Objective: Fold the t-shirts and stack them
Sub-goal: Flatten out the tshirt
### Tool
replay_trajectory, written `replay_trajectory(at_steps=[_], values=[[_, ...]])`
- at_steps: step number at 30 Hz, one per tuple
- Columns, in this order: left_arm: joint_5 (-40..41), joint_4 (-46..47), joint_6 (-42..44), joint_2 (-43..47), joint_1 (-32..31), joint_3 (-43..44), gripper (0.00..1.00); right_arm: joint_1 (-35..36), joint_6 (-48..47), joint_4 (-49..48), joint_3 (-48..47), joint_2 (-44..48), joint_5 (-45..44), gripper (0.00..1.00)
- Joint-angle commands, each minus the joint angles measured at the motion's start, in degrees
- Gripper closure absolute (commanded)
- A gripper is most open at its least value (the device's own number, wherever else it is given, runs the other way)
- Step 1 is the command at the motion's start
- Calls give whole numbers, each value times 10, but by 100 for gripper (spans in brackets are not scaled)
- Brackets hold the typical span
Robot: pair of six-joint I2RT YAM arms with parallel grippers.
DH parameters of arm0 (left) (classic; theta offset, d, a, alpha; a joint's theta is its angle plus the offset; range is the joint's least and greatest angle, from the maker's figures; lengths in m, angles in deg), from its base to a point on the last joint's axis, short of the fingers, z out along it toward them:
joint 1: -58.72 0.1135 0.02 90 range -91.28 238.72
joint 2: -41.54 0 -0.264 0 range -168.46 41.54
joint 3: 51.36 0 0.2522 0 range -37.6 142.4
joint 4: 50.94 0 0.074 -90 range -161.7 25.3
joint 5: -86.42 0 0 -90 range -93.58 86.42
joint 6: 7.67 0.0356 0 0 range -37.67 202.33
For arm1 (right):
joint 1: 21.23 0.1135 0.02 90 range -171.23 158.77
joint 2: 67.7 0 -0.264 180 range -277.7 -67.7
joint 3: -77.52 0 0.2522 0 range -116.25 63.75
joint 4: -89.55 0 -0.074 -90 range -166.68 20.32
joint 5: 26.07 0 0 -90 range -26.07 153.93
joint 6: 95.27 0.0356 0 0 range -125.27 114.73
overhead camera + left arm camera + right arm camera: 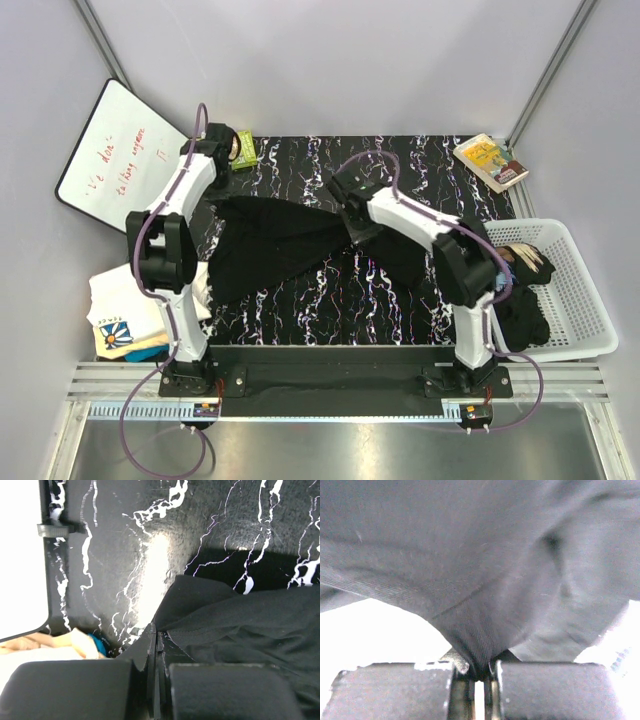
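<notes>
A plain black t-shirt [280, 245] lies spread across the black marbled table [400, 310]. My left gripper [218, 188] is at the shirt's far left corner, shut on its edge [156, 636]. The cloth runs off to the right [250, 625] in the left wrist view. My right gripper [352, 205] is shut on a pinch of the same shirt near its far right part, and the fabric [485, 580] bunches into the closed jaws [481, 674]. A folded white t-shirt with a blue-and-yellow print [118, 322] lies at the near left. More dark t-shirts [520, 315] fill the basket.
A white slatted basket [585, 300] stands at the right edge. A whiteboard with red writing [115, 155] leans at the far left. A small green box [243, 150] sits behind the left gripper, and a book [490, 162] lies at the far right corner.
</notes>
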Motion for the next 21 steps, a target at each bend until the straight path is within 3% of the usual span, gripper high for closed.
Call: replay_trajectory(at_steps=[1, 9, 14, 21], values=[[24, 12, -5, 81, 4, 2, 100, 3, -1, 6, -13, 148, -106, 100], [58, 32, -25, 200, 5, -11, 100, 3, -44, 9, -83, 254, -222, 100], [45, 68, -50, 313, 5, -87, 100, 3, -70, 12, -73, 332, -209, 100], [1, 80, -58, 502, -2, -173, 100, 4, -77, 34, -71, 471, -120, 100]])
